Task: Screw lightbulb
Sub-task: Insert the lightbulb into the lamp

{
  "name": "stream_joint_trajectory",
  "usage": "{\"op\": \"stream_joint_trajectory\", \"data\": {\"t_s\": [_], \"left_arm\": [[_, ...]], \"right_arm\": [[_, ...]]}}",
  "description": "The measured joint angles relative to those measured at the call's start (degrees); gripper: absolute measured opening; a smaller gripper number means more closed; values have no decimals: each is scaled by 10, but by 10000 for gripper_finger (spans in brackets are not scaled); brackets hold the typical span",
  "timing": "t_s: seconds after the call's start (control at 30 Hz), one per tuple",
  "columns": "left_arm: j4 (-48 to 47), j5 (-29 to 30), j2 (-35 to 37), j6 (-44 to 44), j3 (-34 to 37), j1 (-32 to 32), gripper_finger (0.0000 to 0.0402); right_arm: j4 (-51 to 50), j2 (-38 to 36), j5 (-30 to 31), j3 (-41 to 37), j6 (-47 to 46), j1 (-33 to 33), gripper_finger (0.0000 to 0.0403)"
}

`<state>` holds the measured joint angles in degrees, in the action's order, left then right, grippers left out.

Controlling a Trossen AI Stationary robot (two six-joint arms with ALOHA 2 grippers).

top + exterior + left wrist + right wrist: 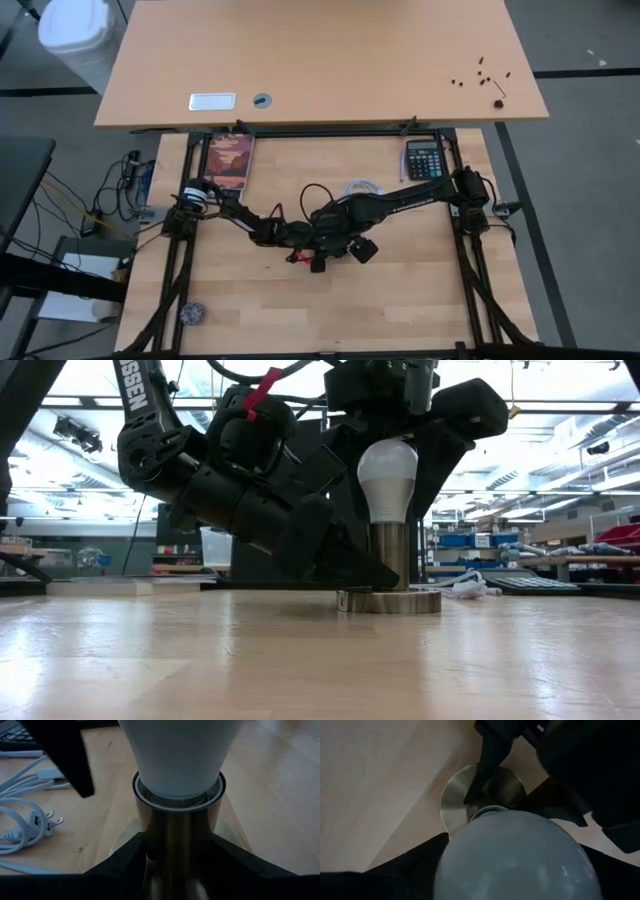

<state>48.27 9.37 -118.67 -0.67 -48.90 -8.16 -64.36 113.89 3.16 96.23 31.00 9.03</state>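
Note:
The white lightbulb point(388, 478) stands upright with its base down in the brass socket's stem point(390, 555). The stem rises from the socket's round disc foot point(392, 602), which rests flat on the table. My left gripper point(177, 847) comes in low and slanting, shut on the stem. My right gripper point(392, 430) hangs above and is open around the bulb. In the high view both grippers meet at the table's middle point(330, 240), and the arms hide the bulb there. My left gripper pinches the socket's brass stem point(175, 835) between its two fingers point(127, 857), just above the disc foot. It comes slanting down from the table's left. The socket stands upright with its disc foot on the table. My right gripper has the bulb's round upper part point(515, 855) between its two open fingers point(445, 445), coming from above and pointing down. The bulb stands upright with its base in the socket's collar point(177, 797).
A white cord with a plug point(30, 820) lies behind the socket, toward the far edge point(362, 187). A calculator point(425, 158) lies at the far right and a picture card point(230, 160) at the far left. A small round thing point(193, 313) lies at the near left.

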Motion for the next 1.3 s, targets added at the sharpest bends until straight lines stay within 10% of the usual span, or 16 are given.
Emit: {"op": "stream_joint_trajectory", "data": {"t_s": [1.3], "left_arm": [[1,1,0,-2,0,0,193]], "right_arm": [[26,4,-7,0,-53,2,255]]}}
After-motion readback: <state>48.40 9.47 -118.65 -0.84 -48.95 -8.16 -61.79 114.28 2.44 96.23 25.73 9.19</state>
